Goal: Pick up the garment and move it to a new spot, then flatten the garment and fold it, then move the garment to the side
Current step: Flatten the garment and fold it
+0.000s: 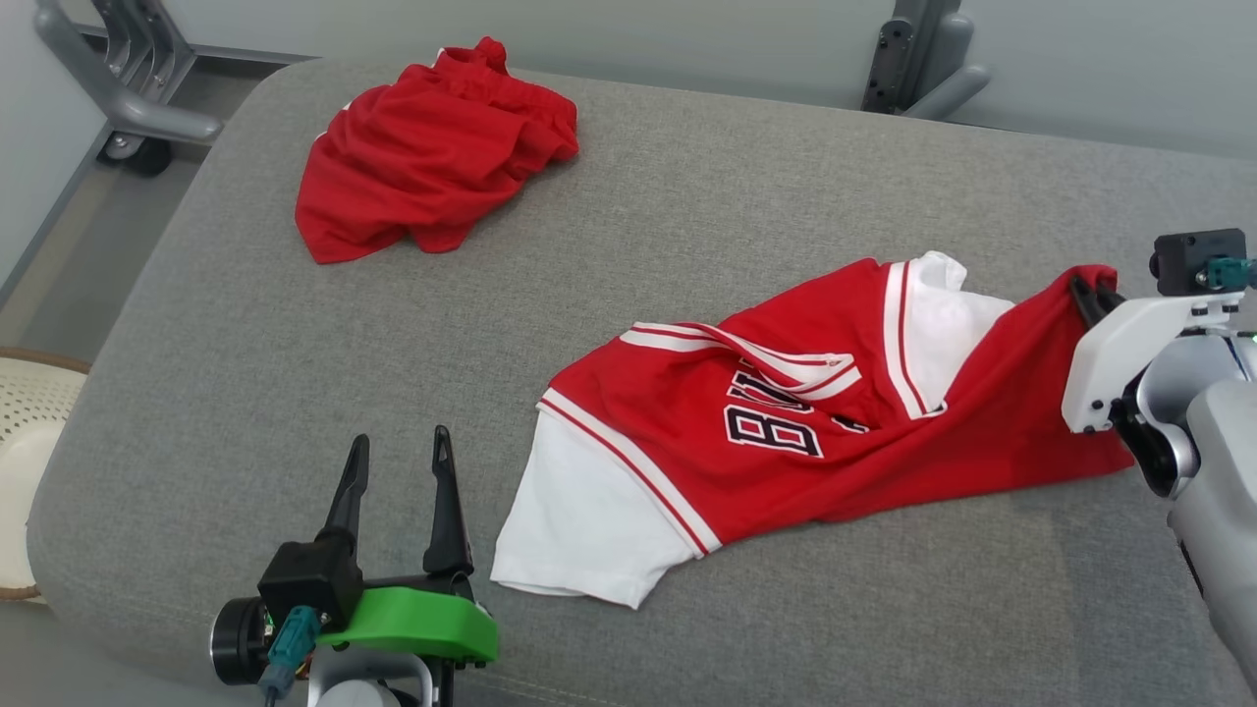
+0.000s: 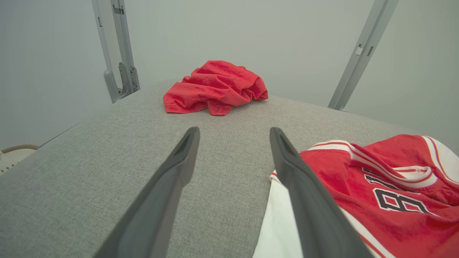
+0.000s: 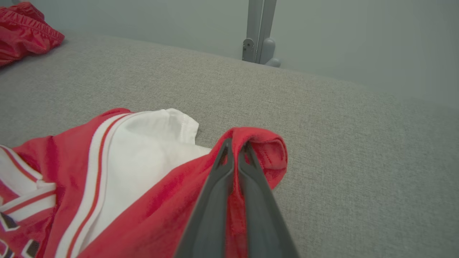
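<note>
Right gripper (image 3: pixel 235 146), apparently tight on jersey (image 1: pixel 835 471)

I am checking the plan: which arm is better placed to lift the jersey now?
Right. The right jaws are shut on the red edge of the jersey; the left jaws stand open over the bare cushion, holding nothing.

Two long, dark, tapered fingers (image 1: pixel 349 496) are borne by the left gripper (image 1: pixel 401 437); behind them a bright green bracket (image 1: pixel 412 624), a black block (image 1: pixel 309 579) and a teal plug (image 1: pixel 293 636) are seen. The right gripper (image 1: pixel 1085 290) is backed by a white bracket (image 1: pixel 1129 353), a black box (image 1: pixel 1193 257) with a teal connector (image 1: pixel 1232 272), and a grey forearm (image 1: pixel 1223 471).
</note>
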Tool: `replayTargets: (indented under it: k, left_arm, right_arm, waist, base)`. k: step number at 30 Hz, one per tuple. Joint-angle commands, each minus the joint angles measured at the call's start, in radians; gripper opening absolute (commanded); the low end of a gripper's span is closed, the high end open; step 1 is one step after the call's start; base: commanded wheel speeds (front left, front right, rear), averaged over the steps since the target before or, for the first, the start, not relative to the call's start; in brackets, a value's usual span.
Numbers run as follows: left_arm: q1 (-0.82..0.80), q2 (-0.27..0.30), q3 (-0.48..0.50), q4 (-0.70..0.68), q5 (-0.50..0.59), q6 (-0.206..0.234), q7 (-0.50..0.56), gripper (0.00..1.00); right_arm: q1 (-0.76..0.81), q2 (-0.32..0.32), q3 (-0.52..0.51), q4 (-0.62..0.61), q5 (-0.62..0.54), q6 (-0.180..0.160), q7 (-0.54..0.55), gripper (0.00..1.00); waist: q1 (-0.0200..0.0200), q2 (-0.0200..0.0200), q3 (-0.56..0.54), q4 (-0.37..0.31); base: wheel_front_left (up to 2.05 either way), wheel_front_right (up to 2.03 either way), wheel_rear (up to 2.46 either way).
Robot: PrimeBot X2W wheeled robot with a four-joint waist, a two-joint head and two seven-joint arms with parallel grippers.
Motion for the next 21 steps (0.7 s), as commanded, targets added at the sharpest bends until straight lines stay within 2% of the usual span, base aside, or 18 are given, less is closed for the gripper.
replayTargets:
  k: [1,7,8,9,10,15,21]
  left_arm:
    - [0.000,0.000,-0.001,-0.004,-0.004,-0.004,-0.001,1.00]
    - [-0.024,0.000,-0.013,-0.016,-0.009,-0.005,-0.001,1.00]
    - [-0.028,0.000,-0.015,-0.016,-0.009,-0.005,-0.001,1.00]
    - [-0.032,0.000,-0.018,-0.016,-0.011,-0.005,-0.001,1.00]
    - [-0.034,0.000,-0.020,-0.016,-0.012,-0.005,-0.001,1.00]
    - [-0.038,0.000,-0.020,-0.020,-0.014,0.005,-0.001,1.00]
    - [-0.035,0.000,-0.014,-0.035,-0.007,0.010,-0.001,1.00]
  right_arm:
    - [-0.017,-0.010,0.006,0.012,-0.004,0.000,-0.009,0.00]
    - [-0.133,-0.006,0.035,0.104,-0.061,0.000,-0.051,0.00]
    - [-0.152,-0.003,0.030,0.122,-0.073,0.000,-0.075,0.16]
    - [-0.164,0.003,0.031,0.145,-0.084,0.000,-0.094,0.66]
    - [-0.175,0.011,0.031,0.166,-0.094,0.000,-0.114,1.00]
    - [-0.225,0.038,0.017,0.246,-0.107,0.000,-0.221,1.00]
    - [-0.226,0.031,0.016,0.292,-0.079,0.000,-0.299,1.00]
  waist:
    - [0.0000,0.0000,0.009,0.011]
    - [0.0000,0.0000,0.043,0.038]
    - [0.0000,0.0000,0.048,0.042]
    - [0.0000,0.0000,0.053,0.046]
    - [0.0000,0.0000,0.056,0.049]
    - [0.0000,0.0000,0.063,0.042]
    - [0.0000,0.0000,0.056,0.001]
  base:
    - [0.00,0.00,0.00]
    - [0.00,0.00,0.00]
    - [0.00,0.00,0.00]
    - [0.00,0.00,0.00]
    - [0.00,0.00,0.00]
    - [0.00,0.00,0.00]
    - [0.00,0.00,0.00]
